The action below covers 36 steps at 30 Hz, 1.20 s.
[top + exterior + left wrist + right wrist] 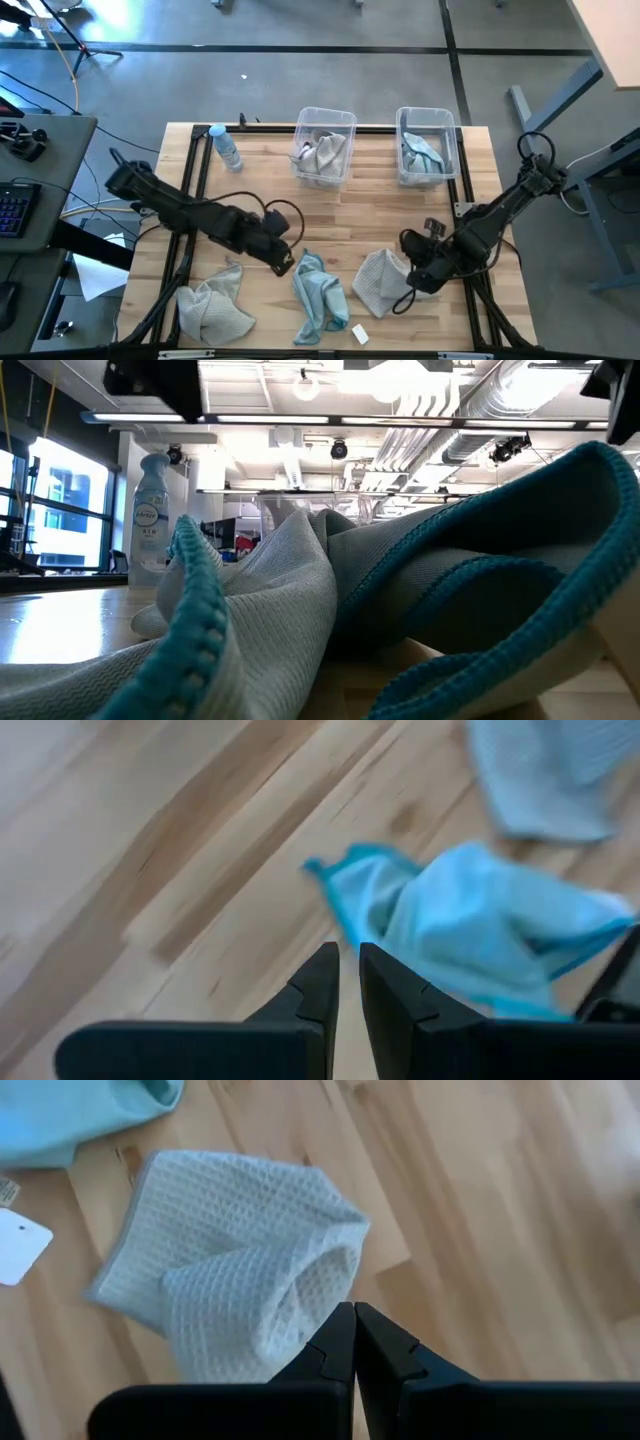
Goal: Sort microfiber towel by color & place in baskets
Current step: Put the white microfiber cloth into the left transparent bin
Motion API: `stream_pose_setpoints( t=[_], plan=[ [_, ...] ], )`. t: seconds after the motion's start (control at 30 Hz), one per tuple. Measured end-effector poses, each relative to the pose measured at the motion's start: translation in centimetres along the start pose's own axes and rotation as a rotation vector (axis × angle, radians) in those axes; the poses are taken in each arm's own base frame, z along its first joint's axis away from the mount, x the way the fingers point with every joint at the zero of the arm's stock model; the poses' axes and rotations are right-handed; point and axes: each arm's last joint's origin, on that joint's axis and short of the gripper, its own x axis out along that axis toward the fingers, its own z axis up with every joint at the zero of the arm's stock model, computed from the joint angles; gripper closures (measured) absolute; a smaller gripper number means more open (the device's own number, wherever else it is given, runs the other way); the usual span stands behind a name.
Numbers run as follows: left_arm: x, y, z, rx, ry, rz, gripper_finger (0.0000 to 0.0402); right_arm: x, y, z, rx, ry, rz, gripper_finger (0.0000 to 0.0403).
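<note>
High view, left to right: a grey towel [213, 305] lies apart from both grippers. Left gripper [283, 264], jaws narrowed to a slim gap with nothing visibly held, hovers well above the table near the upper corner of the blue-teal towel [320, 297]. Two clear baskets [324, 142] [428, 146], each holding cloth, stand well beyond the jaws. Right gripper [418, 283], jaws pressed together, hovers above the edge of a grey waffle towel [381, 280] without gripping it.

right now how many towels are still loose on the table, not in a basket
3: a grey towel at the front left, a blue towel at the front middle, a grey towel right of it. Others already lie in the baskets.
</note>
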Motion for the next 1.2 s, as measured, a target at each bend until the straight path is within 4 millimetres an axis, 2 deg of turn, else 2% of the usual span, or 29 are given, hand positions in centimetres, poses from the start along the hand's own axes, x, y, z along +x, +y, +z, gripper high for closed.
stream_pose_setpoints(
  t=[0.2,0.53,0.63,0.73,0.8,0.93,1.07,1.2],
  plan=[
    [-0.8,0.1,-1.4,-0.066,0.152,0.118,0.0372,0.0,0.0,0.1,-0.057,-0.057,-0.030,0.0402],
    [-2.8,-0.2,-6.6,-0.235,0.250,0.238,0.0372,0.0,0.0,0.1,-0.154,-0.065,-0.039,0.0402],
    [-3.2,-0.2,-7.6,-0.273,0.246,0.263,0.0372,0.0,-0.1,0.2,-0.188,-0.070,-0.045,0.0402],
    [-3.3,-0.1,-7.8,-0.289,0.159,0.282,0.0372,0.0,-0.1,0.3,-0.204,-0.099,-0.064,0.0402],
    [-2.6,0.4,-7.9,-0.308,0.141,0.317,0.0372,0.0,-0.1,0.3,-0.216,-0.109,-0.070,0.0402],
    [0.1,1.7,-9.1,-0.358,0.244,0.397,0.0372,0.0,-0.1,0.4,-0.216,-0.120,-0.075,0.0402],
    [2.8,2.0,-10.3,-0.381,0.273,0.329,0.0372,0.0,-0.1,0.4,-0.216,-0.121,-0.076,0.0402],
    [4.5,2.2,-10.8,-0.377,0.288,0.261,0.0372,0.0,-0.1,0.4,-0.211,-0.122,-0.075,0.0402]
  ],
)
